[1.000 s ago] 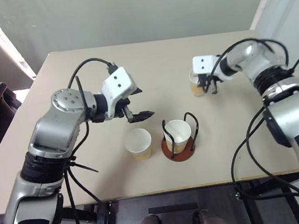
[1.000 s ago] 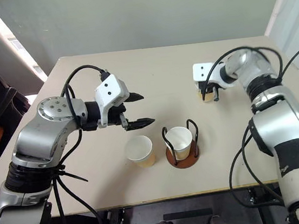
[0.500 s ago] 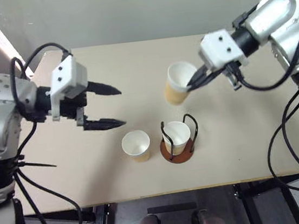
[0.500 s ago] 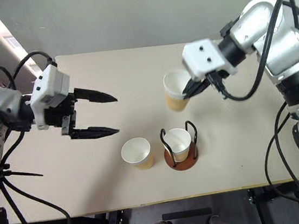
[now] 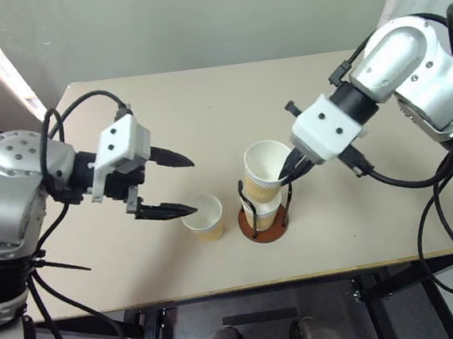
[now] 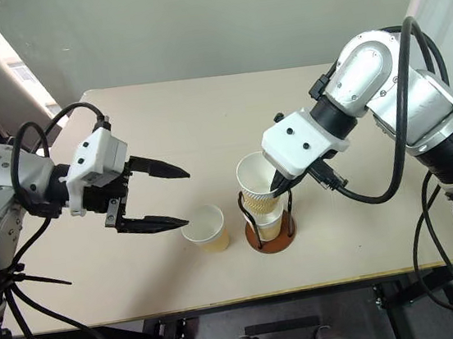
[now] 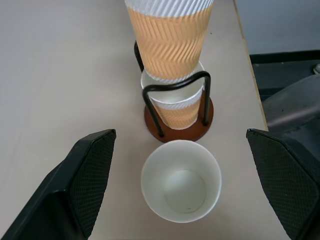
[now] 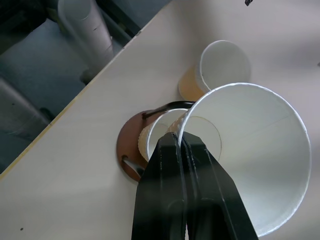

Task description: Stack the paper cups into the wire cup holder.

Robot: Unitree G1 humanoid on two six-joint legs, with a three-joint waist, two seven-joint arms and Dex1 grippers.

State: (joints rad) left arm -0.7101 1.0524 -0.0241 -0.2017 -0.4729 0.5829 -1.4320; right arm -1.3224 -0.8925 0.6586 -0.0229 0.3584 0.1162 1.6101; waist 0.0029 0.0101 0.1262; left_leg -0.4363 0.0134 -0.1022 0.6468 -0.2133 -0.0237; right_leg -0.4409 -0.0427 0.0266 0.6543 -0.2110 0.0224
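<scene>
The wire cup holder [image 5: 260, 230] stands on the table near its front edge, with one paper cup [image 7: 175, 107] sitting inside its black loops. My right gripper [image 8: 180, 141] is shut on the rim of a second paper cup [image 5: 262, 170]. That cup hangs slightly tilted right over the cup in the holder; I cannot tell whether they touch. A third paper cup [image 6: 205, 227] stands upright on the table just left of the holder. My left gripper [image 5: 182, 188] is open, higher than that cup and to its left, with nothing between its fingers [image 7: 92, 170].
The beige table [image 5: 140, 271] has its front edge a short way in front of the holder and the loose cup. Black cables hang from both arms beside the table.
My right gripper has brought its cup from the far right of the table toward me, to just above the holder. The left gripper has drawn back a little, still open.
</scene>
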